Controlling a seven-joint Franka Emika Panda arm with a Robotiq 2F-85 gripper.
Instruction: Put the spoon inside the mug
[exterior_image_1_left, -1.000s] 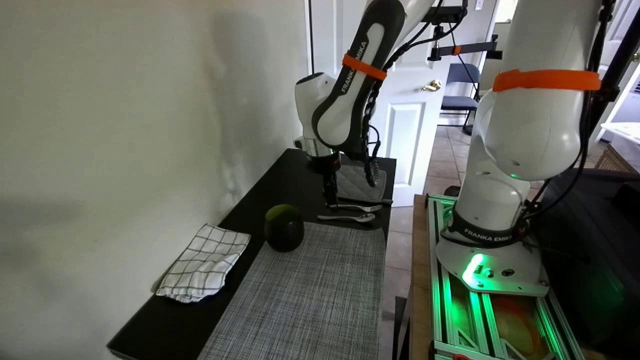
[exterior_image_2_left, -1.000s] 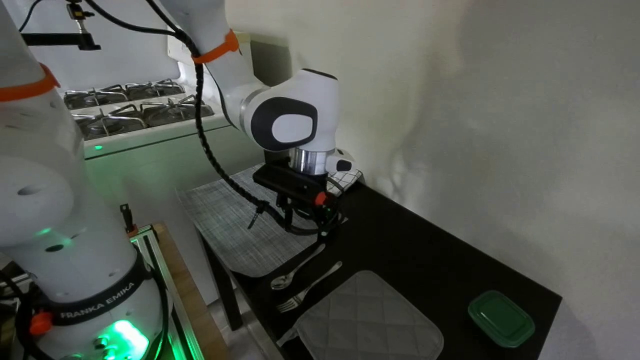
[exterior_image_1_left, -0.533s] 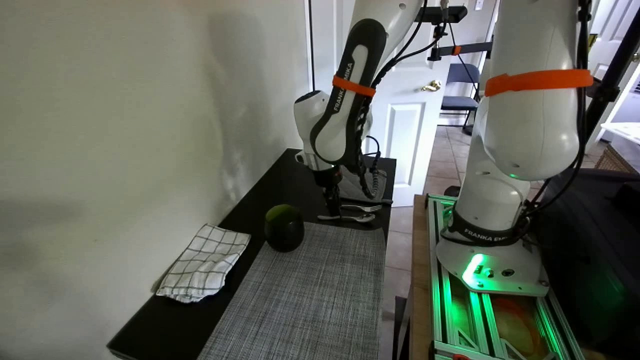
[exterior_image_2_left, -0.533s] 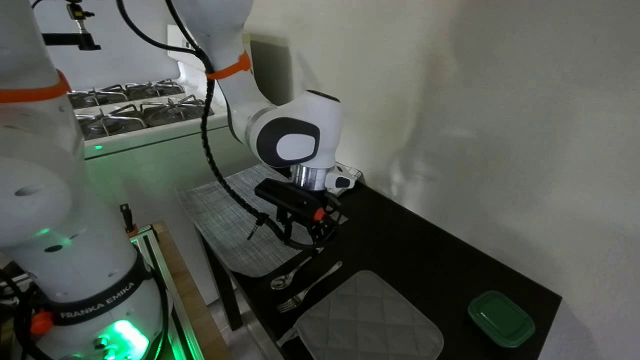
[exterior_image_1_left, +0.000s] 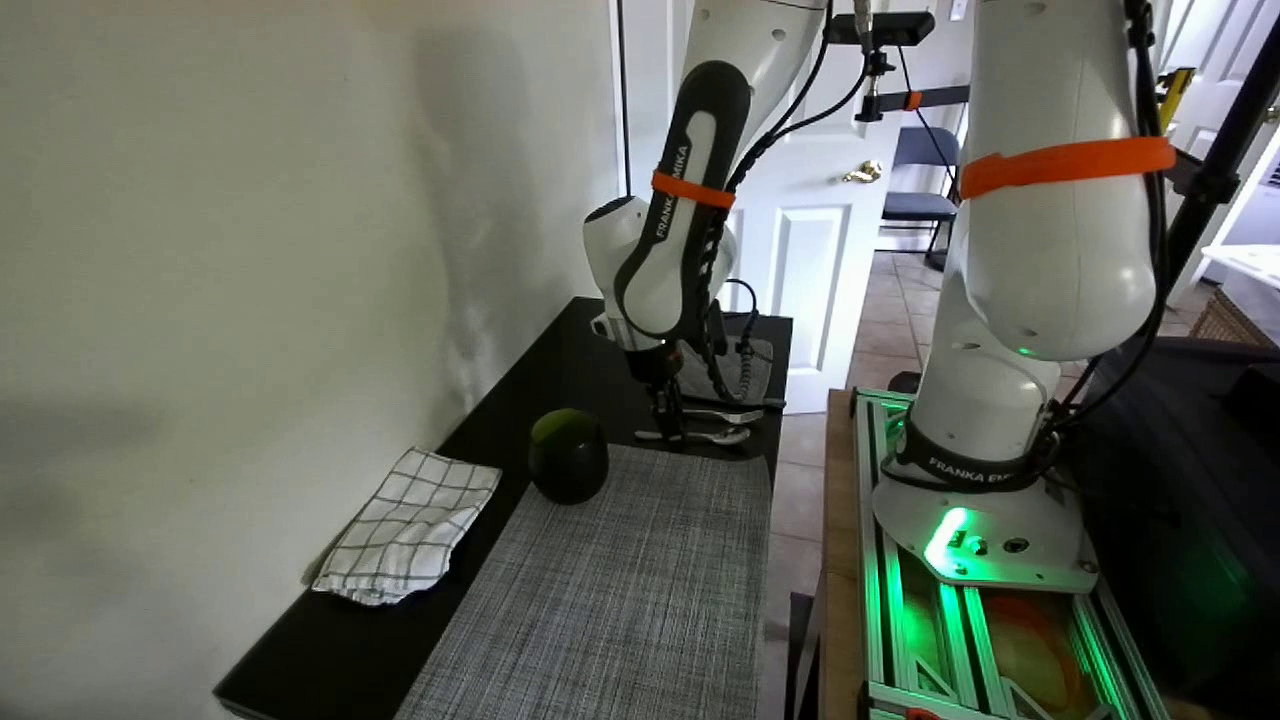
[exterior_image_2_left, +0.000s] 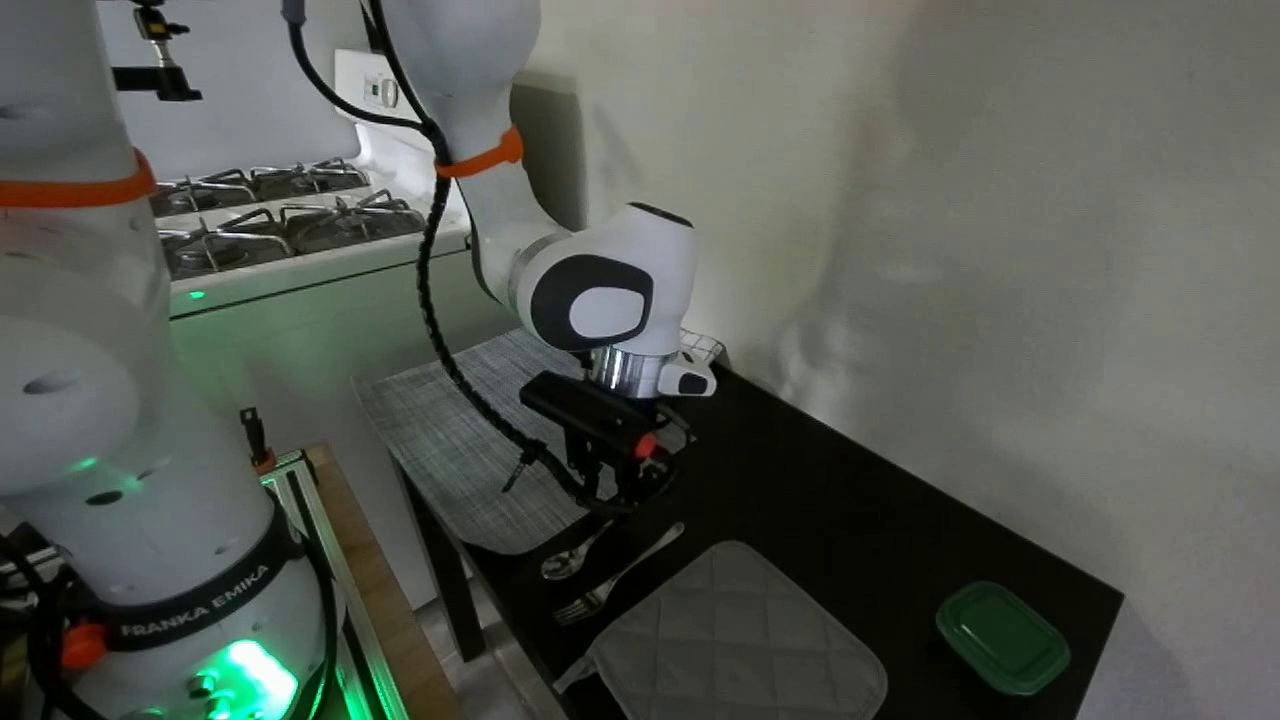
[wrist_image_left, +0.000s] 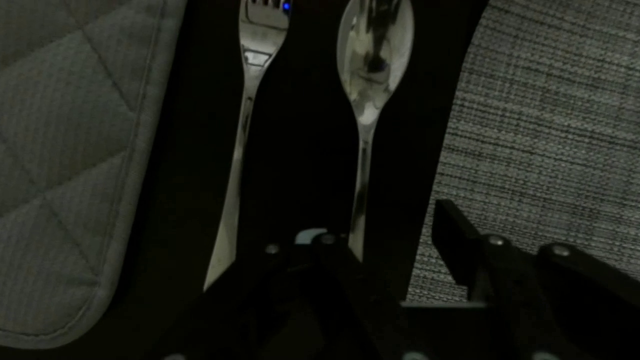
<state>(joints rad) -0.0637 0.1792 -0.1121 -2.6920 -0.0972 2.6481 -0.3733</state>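
The silver spoon (wrist_image_left: 363, 155) lies on the dark table, its bowl at the top of the wrist view and its handle running down until my left finger covers its end. My gripper (wrist_image_left: 407, 220) is low over the handle with its jaws apart. The right finger (wrist_image_left: 452, 235) stands out against the placemat; the left one fades into the dark. Whether the handle lies between the fingers I cannot tell. In an exterior view the gripper (exterior_image_1_left: 672, 432) crosses in front of the spoon's handle. The dark green mug (exterior_image_1_left: 568, 458) stands to its left, and the arm hides it in an exterior view.
A fork (wrist_image_left: 237, 165) lies beside the spoon, with a grey quilted pad (wrist_image_left: 65, 125) beyond it. The grey woven placemat (exterior_image_1_left: 620, 590) borders the spoon's other side. A checkered cloth (exterior_image_1_left: 410, 525) lies near the wall. A green lidded container (exterior_image_2_left: 1003, 637) sits at the far table corner.
The arm has come down to the spoon's handle, covering the handle's end in an exterior view. Spoon, fork and mug have stayed in place.
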